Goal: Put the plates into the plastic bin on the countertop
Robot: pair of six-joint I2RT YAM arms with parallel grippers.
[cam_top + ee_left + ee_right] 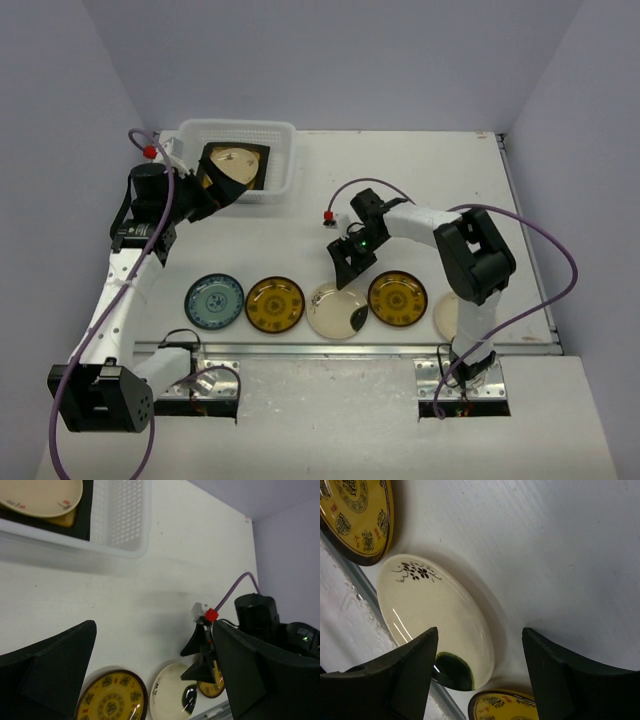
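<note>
The plastic bin (237, 152) stands at the back left of the countertop (420, 180). It holds a dark-rimmed square plate (236, 165) with a cream plate (40, 497) on it. My left gripper (205, 197) hangs open and empty just in front of the bin (125, 520). Along the near edge lie a blue patterned plate (214, 301), a yellow-brown plate (274, 304), a cream plate (337, 310) and a second yellow-brown plate (397, 298). My right gripper (350, 262) is open over the cream plate (435, 615), its fingers (385, 680) on either side of the rim, apart from it.
Another cream plate (446, 316) lies partly hidden behind the right arm's base. A metal rail (330, 349) runs along the near edge, right in front of the row of plates. Grey walls close in both sides. Purple cables (545, 240) loop beside each arm.
</note>
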